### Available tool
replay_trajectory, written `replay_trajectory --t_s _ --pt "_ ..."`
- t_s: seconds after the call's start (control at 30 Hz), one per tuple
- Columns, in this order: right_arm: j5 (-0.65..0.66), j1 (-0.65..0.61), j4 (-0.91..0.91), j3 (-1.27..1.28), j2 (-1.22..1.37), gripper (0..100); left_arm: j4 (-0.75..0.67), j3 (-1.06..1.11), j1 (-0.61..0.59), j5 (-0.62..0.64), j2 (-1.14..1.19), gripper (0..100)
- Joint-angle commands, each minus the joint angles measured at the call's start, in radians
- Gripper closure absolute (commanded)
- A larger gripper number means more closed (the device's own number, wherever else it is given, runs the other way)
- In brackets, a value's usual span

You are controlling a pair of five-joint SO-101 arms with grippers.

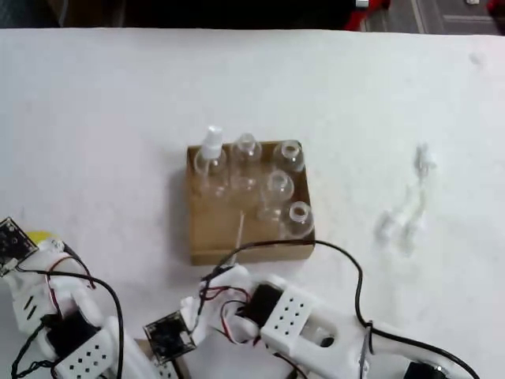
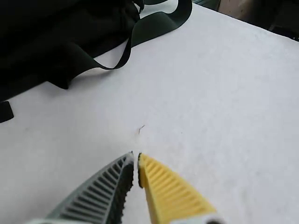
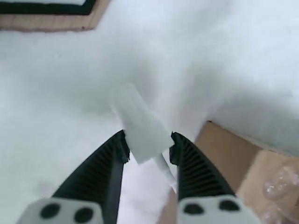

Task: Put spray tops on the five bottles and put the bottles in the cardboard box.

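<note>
The brown cardboard box (image 1: 207,237) stands at the centre of the white tabletop (image 1: 102,118) and holds five clear plastic bottles (image 1: 276,189), all upright. The far-left bottle carries a fitted white sprayer (image 1: 211,144); the other four have open necks. Just on the near side of the box, the right pincer (image 3: 147,140) is clamped on a white spray top (image 3: 140,123), with its black fingers (image 3: 110,158) pressing on both sides. The thin dip tube (image 3: 164,170) runs back between the fingers, and its end is cut off. In the right wrist view the box is cut to one corner and one bottle shows as a blurred edge. The grey-and-yellow left pincer (image 2: 136,161) is at the near left, closed to a hairline gap with nothing in it. Loose white spray tops (image 1: 402,217) lie right of the box and blend into the tabletop; their number cannot be told. A black bag with a strap (image 2: 56,42) is cut off at the frame edge.
</note>
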Motion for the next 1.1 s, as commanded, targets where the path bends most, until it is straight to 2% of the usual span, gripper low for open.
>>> replay_trajectory --t_s 0.0,0.3,0.43,0.57,0.73,0.8,0.9,1.07 --pt "0.002 0.004 0.062 -0.115 -0.008 98.3 0.009 -0.002 0.015 -0.014 -0.007 97" --pt "0.002 0.007 0.205 -0.365 -0.008 98.3 0.009 -0.002 0.015 -0.014 -0.007 97" --pt "0.002 0.005 0.335 -0.565 -0.008 98.3 0.011 -0.002 0.015 -0.014 -0.007 97" --pt "-0.063 0.008 0.507 -0.839 -0.008 98.3 0.021 -0.002 0.015 -0.014 -0.007 97" --pt "-0.222 0.058 0.736 -1.338 -0.008 98.3 0.021 -0.002 0.015 -0.014 -0.007 97" --pt "-0.307 0.142 0.800 -1.544 0.001 98.3 0.021 -0.002 0.015 -0.014 -0.007 97" --pt "-0.453 0.358 0.868 -1.754 0.002 98.3 0.021 -0.002 0.015 -0.014 -0.007 97" --pt "-0.674 0.845 0.964 -1.781 0.002 98.3 0.014 -0.003 0.016 -0.014 -0.008 97"
